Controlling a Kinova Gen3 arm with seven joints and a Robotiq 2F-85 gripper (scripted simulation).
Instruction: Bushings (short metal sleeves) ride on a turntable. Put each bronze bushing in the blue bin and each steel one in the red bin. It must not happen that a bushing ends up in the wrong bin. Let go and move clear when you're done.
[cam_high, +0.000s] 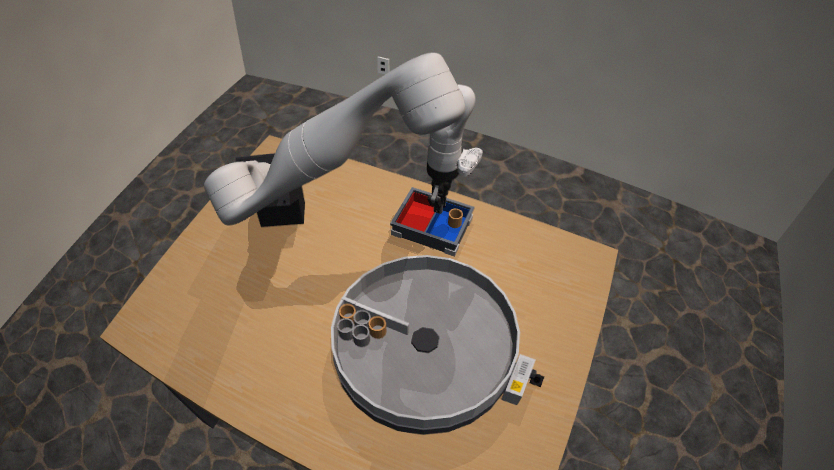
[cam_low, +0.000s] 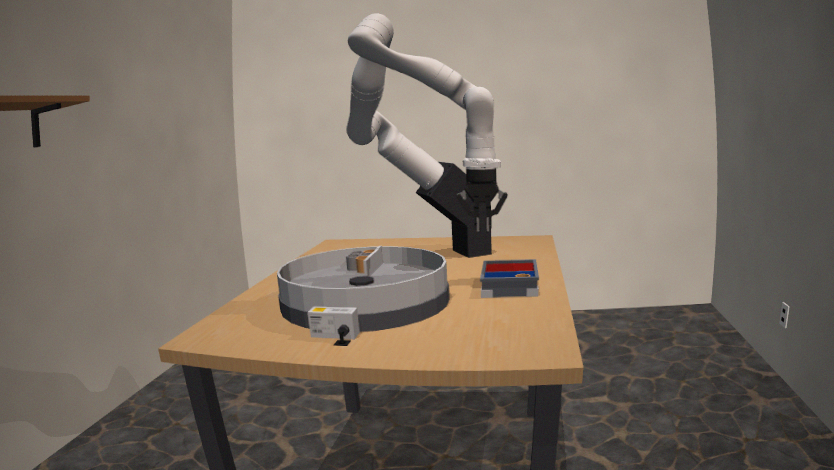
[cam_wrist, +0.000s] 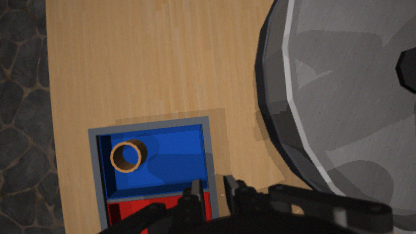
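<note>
My gripper (cam_high: 437, 205) hangs well above the two-part bin, over its edge on the turntable side. Its fingers stand close together with nothing between them. One bronze bushing (cam_high: 455, 217) stands upright in the blue bin; it also shows in the wrist view (cam_wrist: 127, 156). On the turntable (cam_high: 424, 342), a cluster sits at the left rim beside a radial bar (cam_high: 376, 313): two bronze bushings (cam_high: 347, 311) (cam_high: 377, 328) and three steel bushings (cam_high: 361, 317) (cam_high: 346, 329) (cam_high: 361, 334).
The turntable has a raised grey rim and a black hub (cam_high: 424, 339). A white control box (cam_high: 519, 378) is fixed to its front right side. The arm's black base (cam_high: 281, 210) stands at the table's back left. The bin (cam_low: 508, 271) lies near the table's back edge.
</note>
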